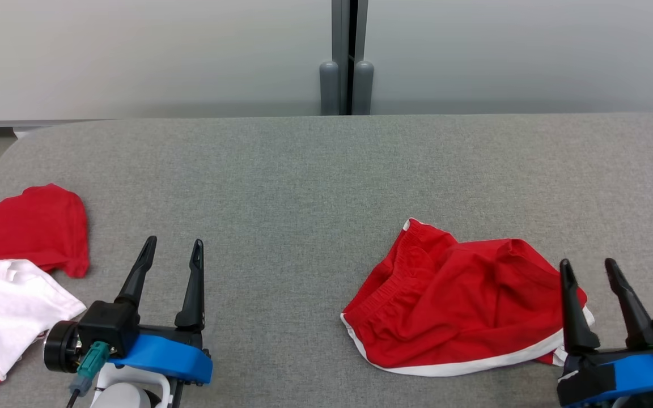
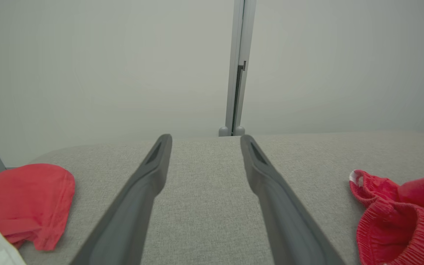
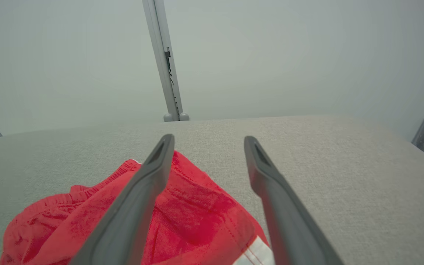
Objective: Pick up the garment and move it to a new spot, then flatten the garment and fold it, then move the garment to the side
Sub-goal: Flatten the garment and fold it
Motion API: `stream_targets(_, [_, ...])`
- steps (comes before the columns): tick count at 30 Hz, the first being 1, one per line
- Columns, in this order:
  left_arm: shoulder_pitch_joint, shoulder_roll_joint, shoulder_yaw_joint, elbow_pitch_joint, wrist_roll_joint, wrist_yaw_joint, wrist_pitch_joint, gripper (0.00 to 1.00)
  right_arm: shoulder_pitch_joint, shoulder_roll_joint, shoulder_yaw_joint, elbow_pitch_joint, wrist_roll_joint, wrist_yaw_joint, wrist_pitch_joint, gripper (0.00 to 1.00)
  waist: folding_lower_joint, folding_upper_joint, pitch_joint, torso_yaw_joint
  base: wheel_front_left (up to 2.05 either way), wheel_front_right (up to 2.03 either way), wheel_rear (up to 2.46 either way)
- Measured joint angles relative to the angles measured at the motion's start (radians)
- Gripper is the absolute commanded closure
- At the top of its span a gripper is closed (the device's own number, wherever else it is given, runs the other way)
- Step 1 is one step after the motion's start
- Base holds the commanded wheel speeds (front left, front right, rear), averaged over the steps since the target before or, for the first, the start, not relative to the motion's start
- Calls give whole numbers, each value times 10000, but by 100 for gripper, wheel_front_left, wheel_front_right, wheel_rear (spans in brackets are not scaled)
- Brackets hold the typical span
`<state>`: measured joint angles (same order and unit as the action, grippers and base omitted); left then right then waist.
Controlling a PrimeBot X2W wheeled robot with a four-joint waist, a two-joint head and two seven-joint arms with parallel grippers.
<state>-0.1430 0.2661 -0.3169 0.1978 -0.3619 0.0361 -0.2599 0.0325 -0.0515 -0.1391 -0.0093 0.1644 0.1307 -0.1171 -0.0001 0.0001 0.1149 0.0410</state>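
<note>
The garment (image 1: 457,306), a pair of red shorts with a white hem, is seen lying crumpled on the right half of the grey-covered desk (image 1: 304,198), near the front edge. Its elastic waistband (image 1: 386,286) is turned toward the middle of the desk, and the cloth is bunched into folds rather than spread flat. Nothing is gripped yet, so the first step, picking the garment up to move it to a new spot, is judged to be in hand and not yet begun.

The right gripper (image 1: 587,263) is held just beside the garment's right edge, its fingers spread wide and empty. In the right wrist view the garment (image 3: 197,213) is seen beneath and partly between those fingers, with the right gripper (image 3: 208,138) pointing across the desk above it; whether the cloth is touched cannot be told.

The left gripper (image 1: 173,245) is parked well apart on the left, its fingers also wide and holding nothing, with the garment (image 2: 399,217) at the right edge of its wrist view.

At the far left a red cloth (image 1: 32,226) and a white garment (image 1: 9,306) with red stripes are piled together.

For the next move, the right fingers would need to be lowered onto a raised fold and closed on it. The bare middle of the desk offers room for laying it out.
</note>
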Motion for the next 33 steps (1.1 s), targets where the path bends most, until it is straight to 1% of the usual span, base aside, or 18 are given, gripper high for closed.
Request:
stream_targets(4, [81,27,-56,-8,2,84,46,0,256,6,468,-786,-153,0,447,0,-1,0,-154,73,0,0,0])
stream_targets(8, [172,52,-82,-29,-4,125,98,0,477,8,525,-1243,-21,0,721,0,0,0,-239,123,0,0,0])
stream_targets(20, [199,125,-184,-130,-65,159,123,0,587,8,548,-1547,40,0,1060,0,0,0,-226,139,0,0,0])
stream_targets(23, [43,115,-504,-221,-54,-100,320,0,585,6,548,-1605,40,0,1083,0,0,0,-152,130,0,0,0])
stream_targets(25, [-299,15,-953,-307,33,-441,686,0,583,8,552,-1643,36,0,1118,0,0,0,-38,124,0,0,0])
stream_targets(27, [-678,-205,-1519,-353,42,-863,1154,0,577,8,579,-1657,4,0,1156,0,1,0,90,102,0,0,0])
stream_targets(29, [-1006,-395,-2150,-305,130,-1170,1768,0,571,8,633,-1685,-21,0,1160,0,1,0,229,53,0,0,0])
stream_targets(31, [-1303,-675,-2734,-211,-25,-1409,2291,0,534,8,679,-1691,-35,0,1170,0,1,0,375,-33,0,0,0])
stream_targets(33, [-1571,-849,-3290,-29,-176,-1522,2771,0,442,10,734,-1687,-52,0,1197,0,1,0,531,-170,0,0,0])
